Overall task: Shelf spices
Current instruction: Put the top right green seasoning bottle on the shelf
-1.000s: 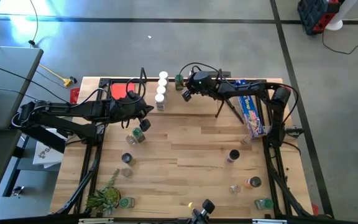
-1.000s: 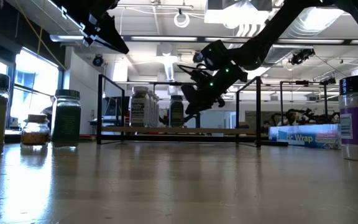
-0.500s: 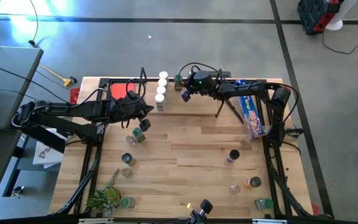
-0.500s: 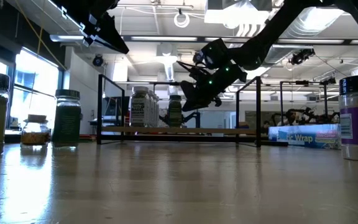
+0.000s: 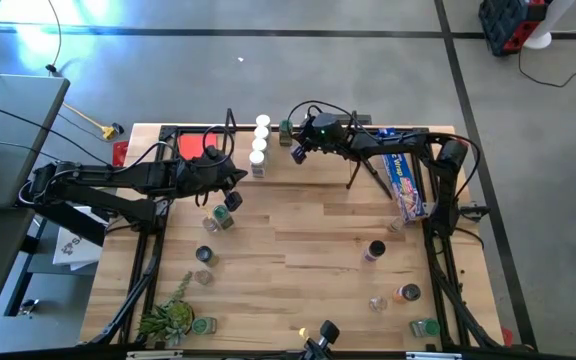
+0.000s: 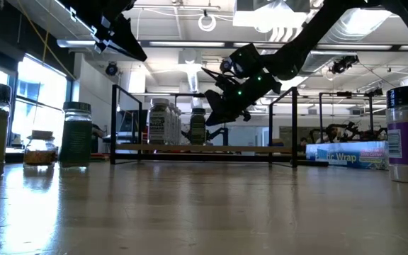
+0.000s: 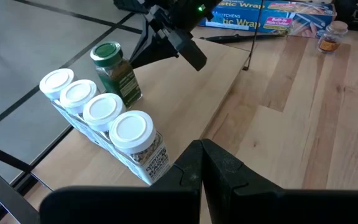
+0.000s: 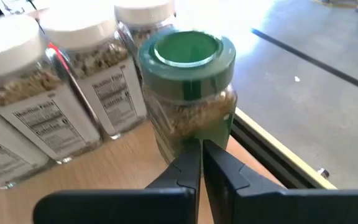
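1. The shelf (image 5: pixel 268 135) sat along the table's (image 5: pixel 308 250) twelve o'clock edge in the high view, its light wooden base carrying thin black wire uprights.
2. On it, four white-capped spices (image 5: pixel 259 146) stood in a tight row, touching one another, running from twelve toward six o'clock.
3. A green-lidded jar (image 5: pixel 287 128) stood on the shelf just at three o'clock of the row's far end, near the white caps but apart from them.
4. The right gripper (image 5: pixel 298 152) hovered just at five o'clock of that jar, its fingers (image 8: pixel 188 165) pressed together and holding nothing; in the right wrist view the tips sat right before the jar's lower body, and contact could not be told.
5. The left gripper (image 5: pixel 236 183) waited at about seven o'clock of the white-capped row, fingers (image 7: pixel 194 171) pressed together and empty.
6. More spice jars (image 5: pixel 218 222) stood loose on the table at eight o'clock of the centre, and others (image 5: pixel 374 251) at four o'clock.
7. A long blue box (image 5: pixel 405 180) lay at two o'clock, beside the right arm.
8. A green plant (image 5: pixel 166 315) sat in the seven o'clock corner.
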